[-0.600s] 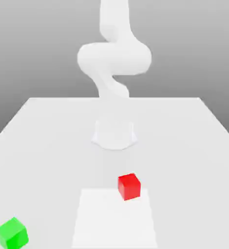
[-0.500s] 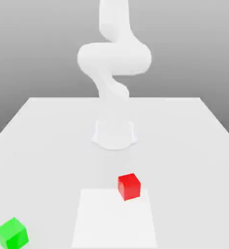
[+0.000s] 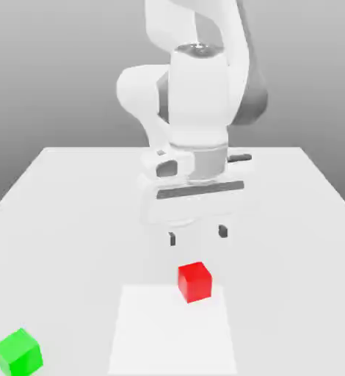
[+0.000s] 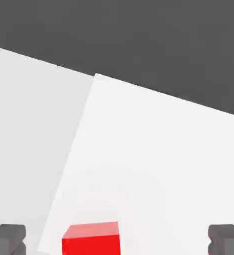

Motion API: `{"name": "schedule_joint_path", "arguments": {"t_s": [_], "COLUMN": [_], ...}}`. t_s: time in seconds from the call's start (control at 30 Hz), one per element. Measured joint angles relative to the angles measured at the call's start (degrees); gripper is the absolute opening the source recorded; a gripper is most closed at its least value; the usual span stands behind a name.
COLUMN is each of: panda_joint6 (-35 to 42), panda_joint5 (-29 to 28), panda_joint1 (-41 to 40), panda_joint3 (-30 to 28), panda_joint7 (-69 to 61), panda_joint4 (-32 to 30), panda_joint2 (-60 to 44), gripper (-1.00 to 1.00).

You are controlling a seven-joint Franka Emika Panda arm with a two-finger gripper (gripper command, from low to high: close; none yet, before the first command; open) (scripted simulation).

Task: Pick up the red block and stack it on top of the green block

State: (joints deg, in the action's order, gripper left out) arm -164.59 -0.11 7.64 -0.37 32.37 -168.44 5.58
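The arm has swung forward, its released end effector (image 3: pixel 197 236) above the white table (image 3: pixel 73 213), near the red block (image 3: pixel 194 282).

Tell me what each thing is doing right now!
Gripper: open, pointing down, hovering above the table, holding nothing.
Red block: resting on the table, not gripped, just in front of the gripper.
Green block: resting on the table near the exterior view's left, nothing stacked on it.
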Motion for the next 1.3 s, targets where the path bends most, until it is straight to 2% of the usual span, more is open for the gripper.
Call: {"name": "schedule_joint_path", "arguments": {"t_s": [0.17, 0.2, 0.43, 0.73, 1.3], "panda_joint6": [-10.49, -12.04, -12.29, 2.02, 18.25], "panda_joint5": [0.26, 0.29, 0.04, 0.45, 6.05], "panda_joint1": [0.11, 0.09, 0.01, -0.81, -18.41], "panda_joint3": [0.26, 0.3, 0.36, 0.24, -12.22], "panda_joint7": [-0.66, -0.69, -0.48, -0.45, 5.45], "panda_joint4": [0.48, 0.71, 0.74, -0.38, 33.66], "panda_joint2": [-12.65, -14.45, -14.78, 0.63, -17.81], "gripper": [0.0, -1.0, -1.0, -1.0, -1.0]}}
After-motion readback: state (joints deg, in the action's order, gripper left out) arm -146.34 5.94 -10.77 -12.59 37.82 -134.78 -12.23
